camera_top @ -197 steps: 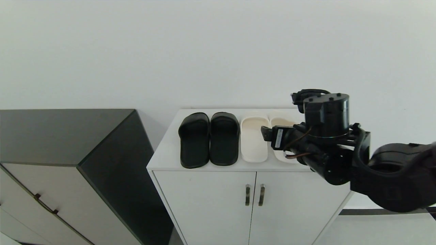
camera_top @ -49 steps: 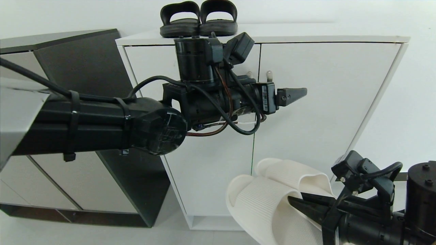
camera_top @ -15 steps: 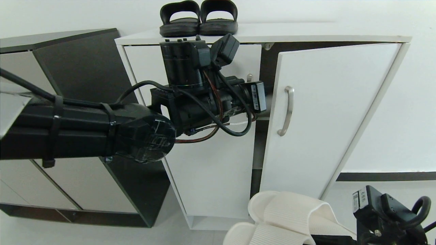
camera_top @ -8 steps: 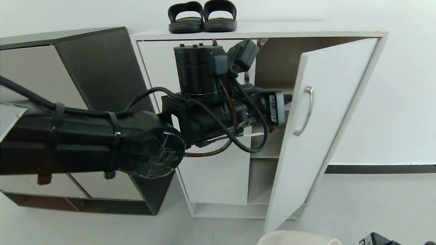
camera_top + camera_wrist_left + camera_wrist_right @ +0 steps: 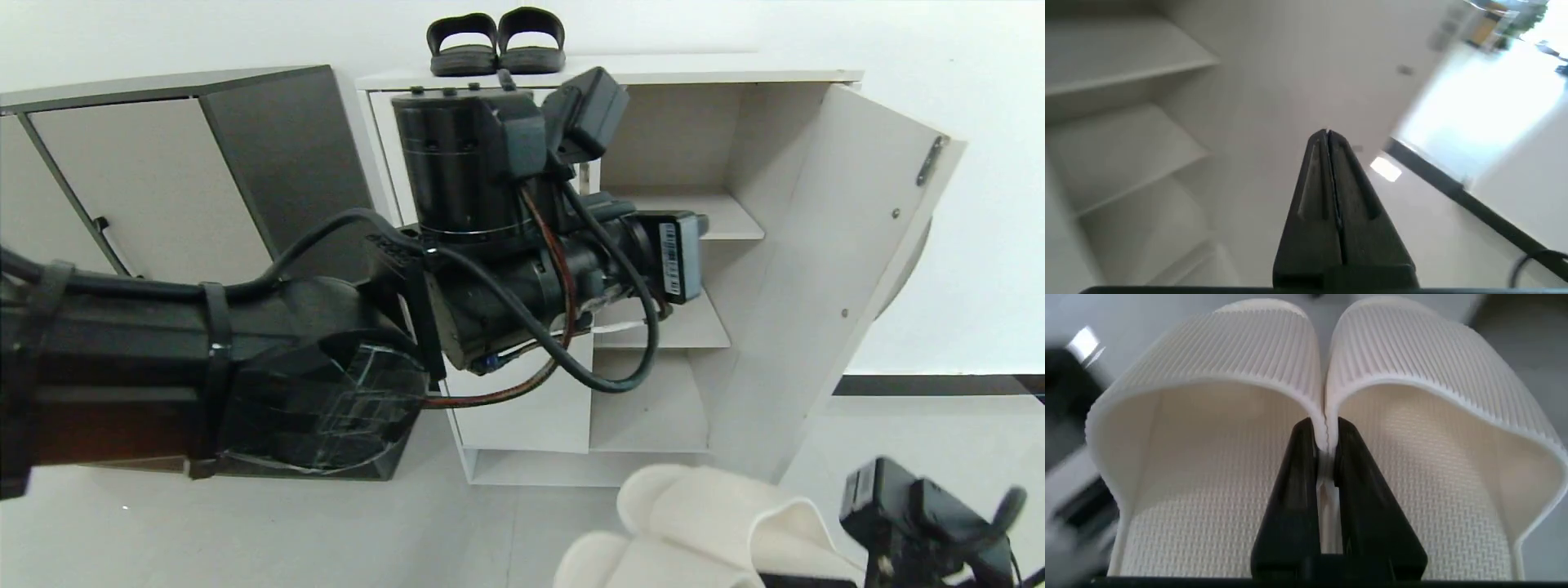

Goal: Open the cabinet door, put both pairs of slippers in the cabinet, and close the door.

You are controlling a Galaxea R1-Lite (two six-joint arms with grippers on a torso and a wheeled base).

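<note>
The right jaws are clamped narrow on a pair of cream-white ribbed rubber slide slippers (image 5: pixel 1323 392), their black fingers (image 5: pixel 1302 482) pinching the two inner strap edges together where the slippers meet. Held this way, the pair sits side by side, with the strap arches open toward the wrist and a dimpled insole showing under each. Their long axes run parallel, straight away from the jaws, toes at the far end. In the head view the white pair (image 5: pixel 694 523) hangs low above the floor, just before the cabinet's foot, with the rounded toe ends turned toward the cabinet.

The left jaws are closed with nothing between them, the two dark fingers (image 5: pixel 1315 180) pressed flat together. They point into the opened half of the tall white two-door cabinet (image 5: pixel 694 77). Its right door (image 5: pixel 824 286) is swung wide, baring pale shelves (image 5: pixel 694 216) stacked one above another, and its left door (image 5: pixel 522 412) is shut.

A pair of black rubber slide slippers (image 5: pixel 496 45) sits on the cabinet's top toward its left end. The two touch side by side, their long axes run front to back, and the strap openings face the front edge.

A dark grey cabinet with pale fronts (image 5: pixel 269 155) stands just beside the white one on the left.
</note>
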